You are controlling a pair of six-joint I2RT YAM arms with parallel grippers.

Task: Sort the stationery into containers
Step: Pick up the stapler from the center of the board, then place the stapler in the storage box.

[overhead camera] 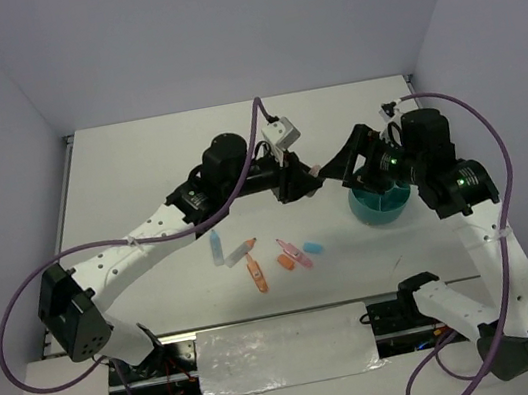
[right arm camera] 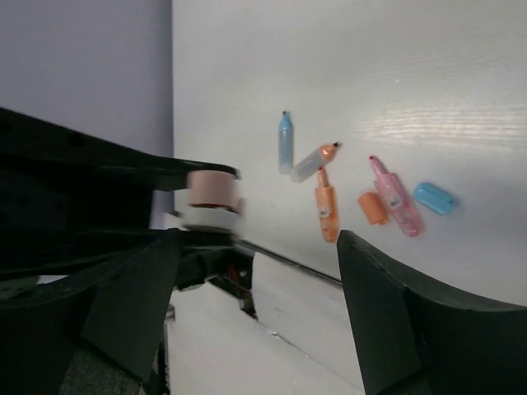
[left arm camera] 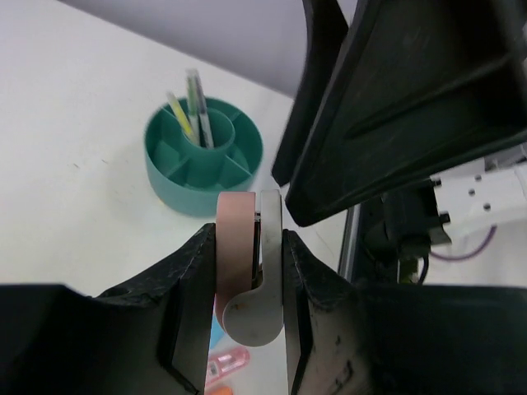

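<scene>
My left gripper (overhead camera: 300, 181) (left arm camera: 251, 239) is shut on a pink-white eraser (left arm camera: 247, 271) (right arm camera: 212, 200), held in the air left of the teal cup (overhead camera: 382, 204) (left arm camera: 204, 156). Thin pens (left arm camera: 194, 107) stand in the cup's compartments. My right gripper (overhead camera: 337, 173) (right arm camera: 259, 239) faces the left one with its jaws wide open, the eraser close to its left finger; one of its fingers (left arm camera: 412, 107) looms large in the left wrist view. On the table lie a light blue tube (overhead camera: 217, 247) (right arm camera: 285, 140), an orange highlighter (overhead camera: 257, 274) (right arm camera: 327, 206), a pink highlighter (overhead camera: 296, 254) (right arm camera: 397, 197) and a blue pen cap.
A pale highlighter with an orange tip (overhead camera: 241, 252) (right arm camera: 313, 161) and a small orange piece (overhead camera: 286, 261) (right arm camera: 372, 207) lie among the loose items. Both arms' purple cables (overhead camera: 479, 121) arc above the table. A foil-covered strip (overhead camera: 285, 351) runs along the near edge.
</scene>
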